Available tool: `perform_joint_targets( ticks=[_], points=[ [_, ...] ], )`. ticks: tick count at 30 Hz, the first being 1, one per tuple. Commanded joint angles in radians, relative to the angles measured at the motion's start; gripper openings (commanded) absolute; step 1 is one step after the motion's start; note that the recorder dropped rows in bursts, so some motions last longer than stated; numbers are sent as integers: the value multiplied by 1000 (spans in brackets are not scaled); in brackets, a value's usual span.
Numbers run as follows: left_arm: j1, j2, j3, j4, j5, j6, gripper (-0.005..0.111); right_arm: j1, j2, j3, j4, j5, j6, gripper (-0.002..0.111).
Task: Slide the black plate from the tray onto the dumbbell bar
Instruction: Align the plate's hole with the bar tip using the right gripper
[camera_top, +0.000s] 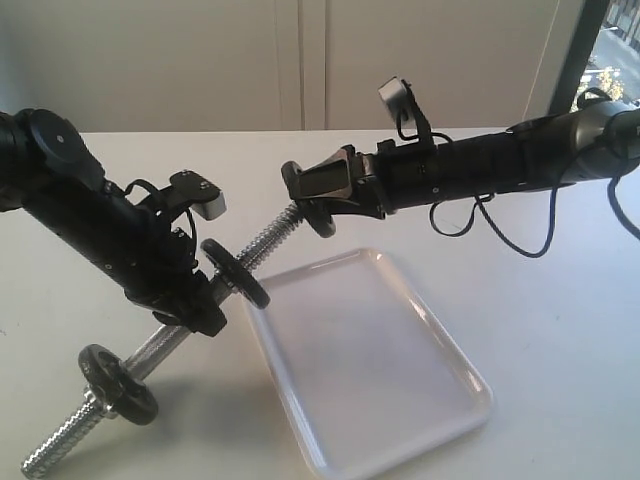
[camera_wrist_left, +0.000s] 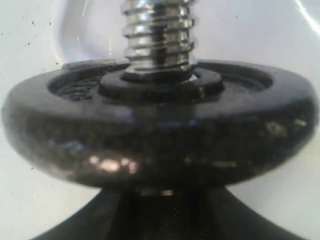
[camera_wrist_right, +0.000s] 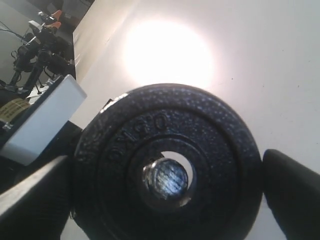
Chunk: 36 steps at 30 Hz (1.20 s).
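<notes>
My left gripper (camera_top: 200, 310) is shut on the smooth middle of the dumbbell bar (camera_top: 262, 240) and holds it tilted, upper end toward the right arm. The bar carries two worn discs: one (camera_top: 235, 272) just above the left gripper, one (camera_top: 118, 383) near the low end. In the left wrist view the near disc (camera_wrist_left: 160, 135) fills the frame, with the threaded rod (camera_wrist_left: 159, 35) beyond it. My right gripper (camera_top: 315, 205) is shut on the black plate (camera_wrist_right: 167, 145) at the bar's upper tip. The bar's end face (camera_wrist_right: 167, 178) shows in the plate's hole, slightly off centre. The white tray (camera_top: 400, 400) holds nothing.
The bar's low threaded end (camera_top: 45, 455) is near the table at the front left. The tray lies under and to the right of the bar. A dark window frame (camera_top: 575, 50) stands at the back right, with white wall behind the table.
</notes>
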Motion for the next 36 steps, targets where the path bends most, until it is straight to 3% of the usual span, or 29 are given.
perform_joint_targets(
  ticks=[1, 36],
  points=[
    [-6, -41, -16, -90, 54, 12, 0, -35, -20, -31, 149, 48, -11, 0],
    [-6, -41, -16, -90, 52, 12, 0, 4, 50, -33, 135, 48, 11, 0]
  ],
)
